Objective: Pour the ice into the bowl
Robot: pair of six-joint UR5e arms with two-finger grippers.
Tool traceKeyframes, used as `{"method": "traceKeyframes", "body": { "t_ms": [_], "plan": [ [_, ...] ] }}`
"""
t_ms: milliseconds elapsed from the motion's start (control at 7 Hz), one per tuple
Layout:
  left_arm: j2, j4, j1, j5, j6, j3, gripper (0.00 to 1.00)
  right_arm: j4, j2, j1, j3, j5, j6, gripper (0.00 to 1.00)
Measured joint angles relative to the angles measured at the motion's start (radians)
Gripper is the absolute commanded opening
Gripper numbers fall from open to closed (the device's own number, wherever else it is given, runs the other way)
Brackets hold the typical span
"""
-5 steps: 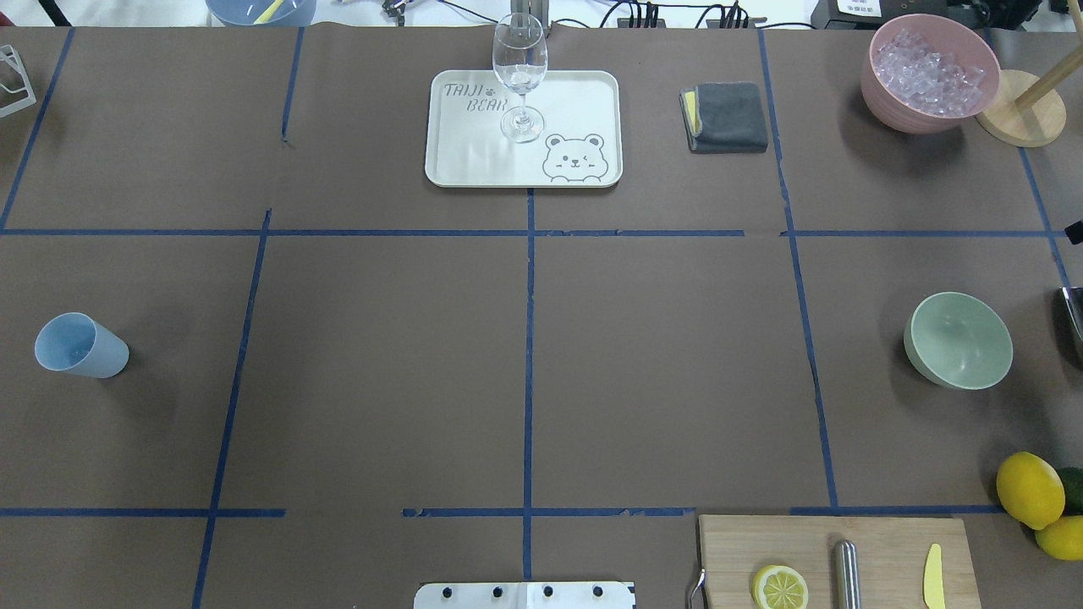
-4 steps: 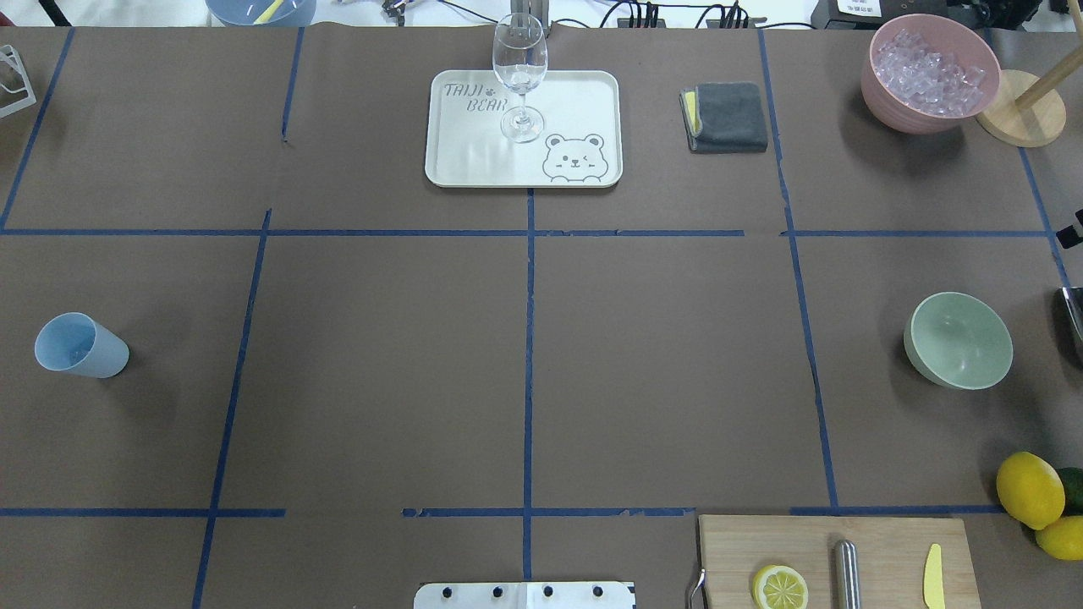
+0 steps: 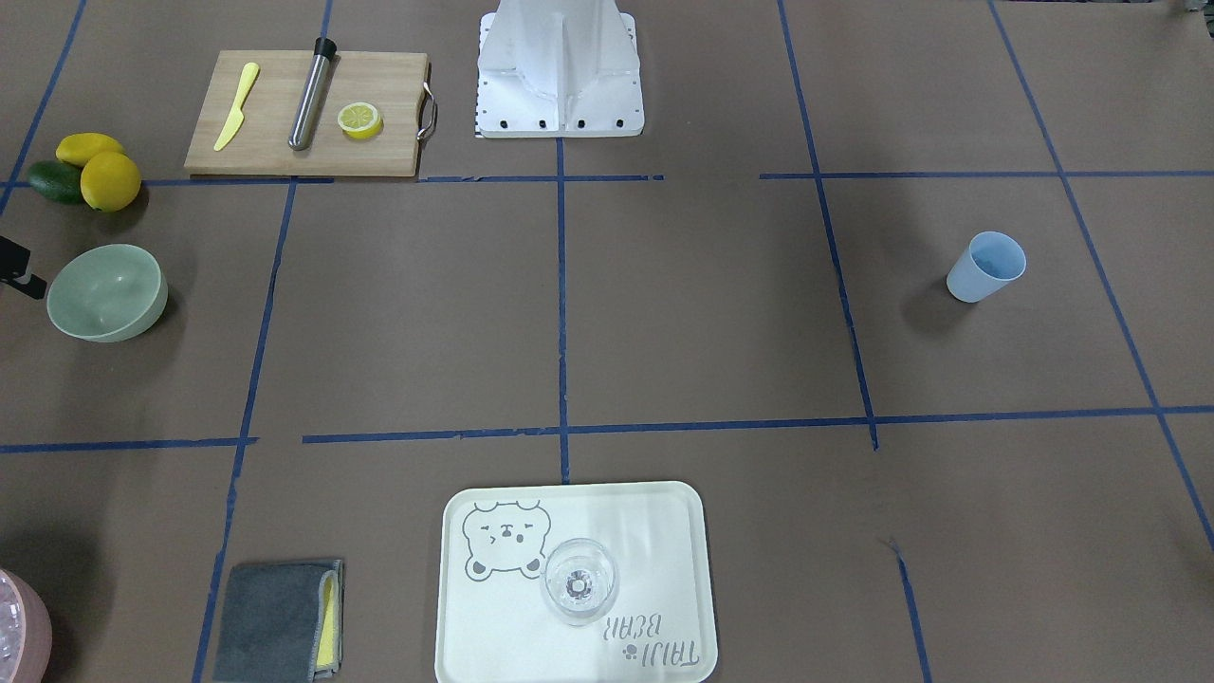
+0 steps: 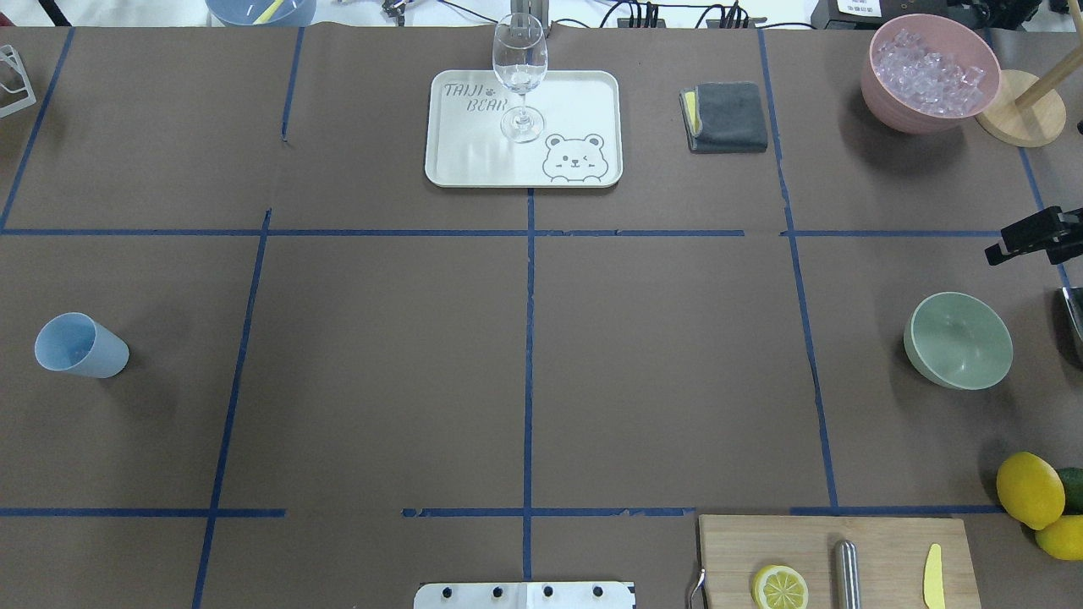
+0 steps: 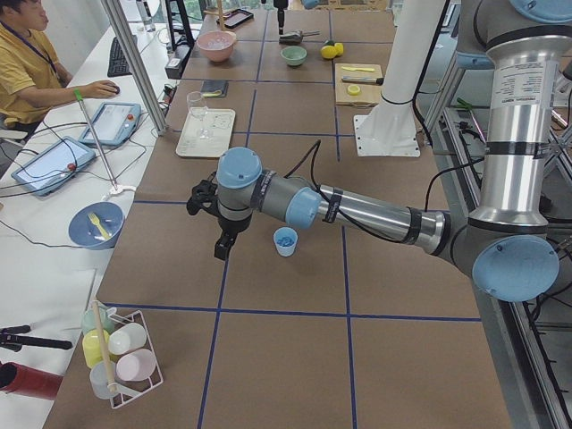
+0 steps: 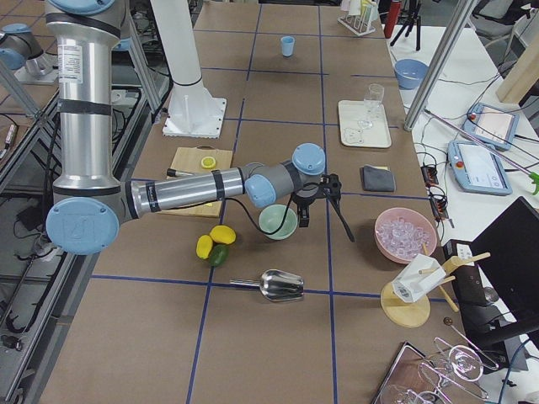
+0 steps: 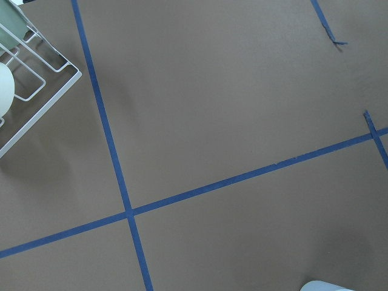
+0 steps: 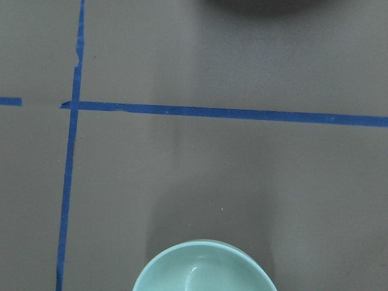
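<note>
The sage-green bowl (image 4: 958, 340) stands empty at the table's right side, and also shows in the front view (image 3: 106, 292) and at the bottom of the right wrist view (image 8: 203, 268). Clear ice cubes (image 4: 928, 69) fill a pink container (image 4: 888, 106) at the far right. My right gripper (image 4: 1028, 237) reaches in from the right edge, just beyond the bowl; in the right side view (image 6: 327, 227) its fingers stand apart and empty. My left gripper (image 5: 219, 228) hangs beside the blue cup (image 5: 285, 241); it is open and empty.
A tray (image 4: 457, 161) with a wine glass (image 4: 519, 76), a grey cloth (image 4: 729, 116), a cutting board (image 4: 888, 541) with lemon half, muddler and knife, lemons (image 4: 1030, 489), a metal scoop (image 6: 282, 286), a wooden stand (image 4: 1019, 118) and a cup rack (image 5: 121, 353).
My right gripper has moved in from the right edge towards the table's middle, now showing beyond the bowl. Nothing else has moved.
</note>
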Motion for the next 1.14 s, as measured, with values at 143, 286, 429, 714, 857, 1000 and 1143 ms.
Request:
{"method": "traceKeyframes", "body": {
  "t_ms": [143,286,429,714,857,1000,1143],
  "plan": [
    [0.003,0.000,0.000,0.000,-0.001,0.000,1.00,0.068,-0.032,-0.032,-0.019,-0.032,0.061,0.98],
    [0.003,0.000,0.000,0.000,-0.002,0.001,1.00,0.097,-0.056,-0.061,-0.036,-0.065,0.086,0.99],
    [0.004,0.001,0.000,0.000,-0.003,0.001,1.00,0.117,-0.071,-0.082,-0.052,-0.086,0.096,0.99],
    [0.005,0.001,-0.001,0.017,-0.004,-0.002,1.00,0.246,-0.089,-0.135,-0.109,-0.137,0.175,0.98],
    [0.005,0.001,-0.001,0.032,-0.004,-0.005,1.00,0.337,-0.091,-0.170,-0.156,-0.169,0.221,0.67],
    [0.006,0.001,-0.001,0.038,-0.004,-0.009,1.00,0.411,-0.091,-0.191,-0.204,-0.186,0.244,0.01],
    [0.006,0.001,-0.001,0.041,-0.004,-0.013,1.00,0.451,-0.092,-0.203,-0.235,-0.191,0.253,0.00]
  ]
}}
